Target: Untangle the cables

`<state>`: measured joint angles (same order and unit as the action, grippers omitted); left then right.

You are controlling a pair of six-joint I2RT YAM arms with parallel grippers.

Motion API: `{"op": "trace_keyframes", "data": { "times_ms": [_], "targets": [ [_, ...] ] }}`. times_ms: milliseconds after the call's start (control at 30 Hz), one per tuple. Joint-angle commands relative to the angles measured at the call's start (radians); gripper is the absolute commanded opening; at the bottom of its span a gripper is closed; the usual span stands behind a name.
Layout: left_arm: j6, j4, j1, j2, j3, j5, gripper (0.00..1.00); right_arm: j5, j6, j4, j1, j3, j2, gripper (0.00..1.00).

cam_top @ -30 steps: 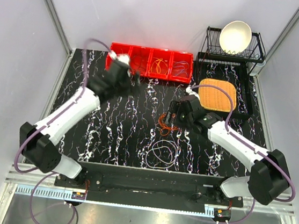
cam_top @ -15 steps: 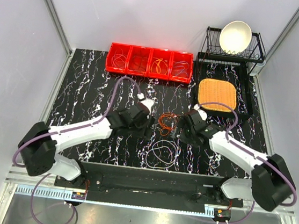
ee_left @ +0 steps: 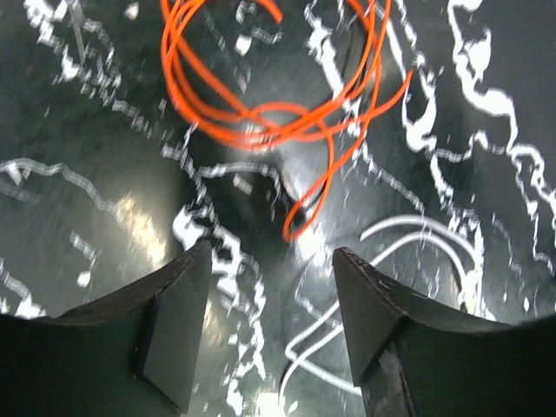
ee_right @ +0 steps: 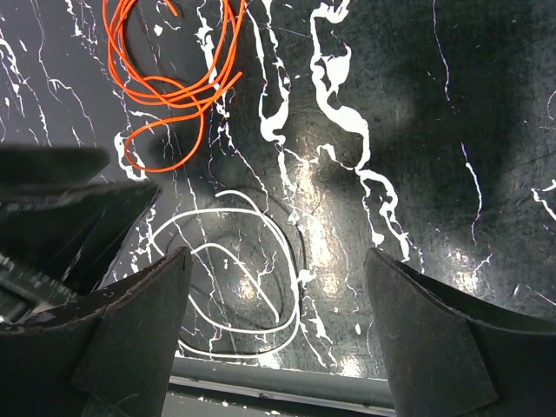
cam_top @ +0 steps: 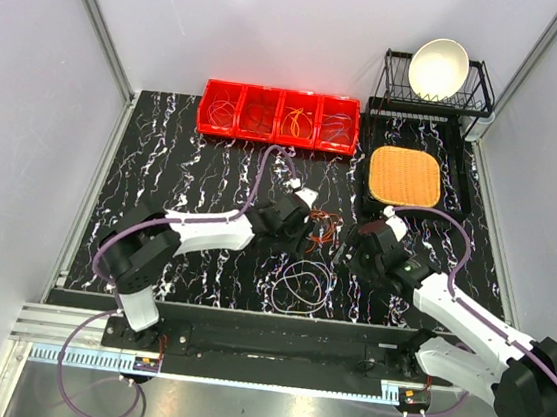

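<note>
Overhead view of a black, white-veined surface (cam_top: pixel 177 172) with two robot arms reaching toward its middle. A tangled orange cable (cam_top: pixel 319 229) lies mid-surface, well away from every edge. A looped white cable (ee_right: pixel 234 300) lies apart from it, near the surface's front edge. Four red bins (cam_top: pixel 277 136) line the far edge, and a woven mat (cam_top: pixel 403 175) sits at far right. The left half of the surface offers broad open room.

The left end effector (ee_left: pixel 271 259) has its fingers spread and holds nothing, with a loose orange end just ahead of them. The right end effector (ee_right: pixel 278 261) is likewise spread and unloaded, above the white loop. A darker strand may be mixed into the orange tangle, but the view is too small to say.

Half a second earlier the left arm was farther left. It has since closed in on the tangle, while the right arm has drawn back.
</note>
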<state>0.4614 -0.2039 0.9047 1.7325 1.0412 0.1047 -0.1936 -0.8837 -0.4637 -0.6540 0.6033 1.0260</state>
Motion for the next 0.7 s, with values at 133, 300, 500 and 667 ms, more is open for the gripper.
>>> {"op": "trace_keyframes", "data": {
  "times_ms": [133,300,500,667],
  "targets": [
    [-0.018,0.121,0.002,0.088,0.101,-0.016,0.45,-0.001,0.008,0.003,-0.001,0.038,0.016,0.86],
    [-0.020,0.147,0.000,0.140,0.137,-0.048,0.00,-0.017,0.031,0.003,-0.001,0.049,-0.004,0.86],
    [-0.062,-0.048,-0.001,-0.055,0.225,-0.016,0.00,-0.004,0.092,0.003,-0.002,0.098,-0.053,0.86],
    [-0.102,-0.167,0.002,-0.391,0.327,0.058,0.00,0.034,0.106,0.005,-0.002,0.171,-0.057,0.87]
  ]
}}
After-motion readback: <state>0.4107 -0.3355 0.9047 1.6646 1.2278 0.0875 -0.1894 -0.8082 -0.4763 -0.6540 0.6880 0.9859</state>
